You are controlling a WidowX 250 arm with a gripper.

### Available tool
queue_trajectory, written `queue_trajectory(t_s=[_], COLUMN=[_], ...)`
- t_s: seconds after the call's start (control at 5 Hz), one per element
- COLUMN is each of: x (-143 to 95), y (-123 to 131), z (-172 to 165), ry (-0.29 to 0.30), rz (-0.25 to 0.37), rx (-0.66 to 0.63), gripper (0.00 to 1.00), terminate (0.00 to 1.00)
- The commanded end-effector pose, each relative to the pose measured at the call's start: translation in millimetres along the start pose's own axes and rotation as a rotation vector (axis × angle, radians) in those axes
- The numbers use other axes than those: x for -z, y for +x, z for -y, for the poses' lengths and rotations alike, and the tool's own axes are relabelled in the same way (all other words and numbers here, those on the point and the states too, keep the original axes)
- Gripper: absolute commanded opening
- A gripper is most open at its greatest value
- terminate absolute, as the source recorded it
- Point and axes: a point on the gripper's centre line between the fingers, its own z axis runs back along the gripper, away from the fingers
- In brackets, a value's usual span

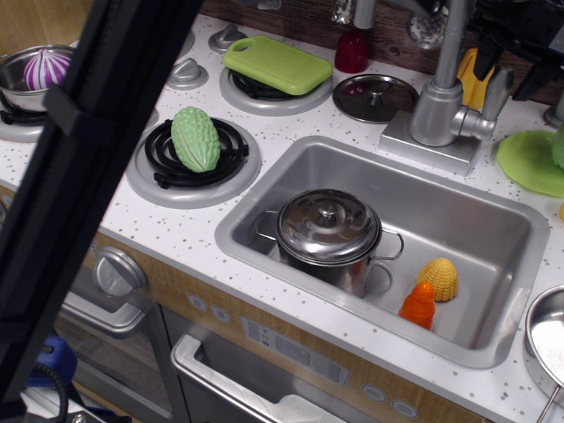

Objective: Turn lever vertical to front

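The lever [496,93] is a short flat silver paddle that stands upright on the right side of the grey faucet body [437,113], joined to it by a stub. My black gripper [508,66] hangs at the top right, just above and behind the lever's top. Its fingers stand apart, one to the left [484,51] and one to the right [534,81] of the lever's tip. They look clear of the lever, and nothing is held. Most of the gripper is cut off by the frame's top edge.
The sink [264,201] holds a lidded steel pot [329,231], a yellow corn [439,278] and an orange bottle [419,305]. A green plate [529,163] lies right of the faucet, a round lid [374,96] left of it. A black bar [97,150] blocks the left foreground.
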Motion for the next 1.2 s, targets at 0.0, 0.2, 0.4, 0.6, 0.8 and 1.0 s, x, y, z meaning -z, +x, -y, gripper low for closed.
queue_trajectory(t_s=[0.0, 0.2, 0.4, 0.6, 0.8, 1.0], x=[-16, -13, -6, -3, 3, 7], y=[3, -9, -24, -32, -42, -49], z=[-2, 6, 14, 18, 27, 32], ry=[-0.02, -0.057, -0.058, -0.07, -0.107, -0.147], rz=[0.045, -0.048, -0.096, -0.116, -0.14, -0.162], rx=[-0.067, -0.166, -0.21, -0.236, -0.279, -0.305], gripper=[0.0, 0.0, 0.0, 0.0, 0.0, 0.0], terminate=[0.0, 0.0, 0.0, 0.0, 0.0, 0.0])
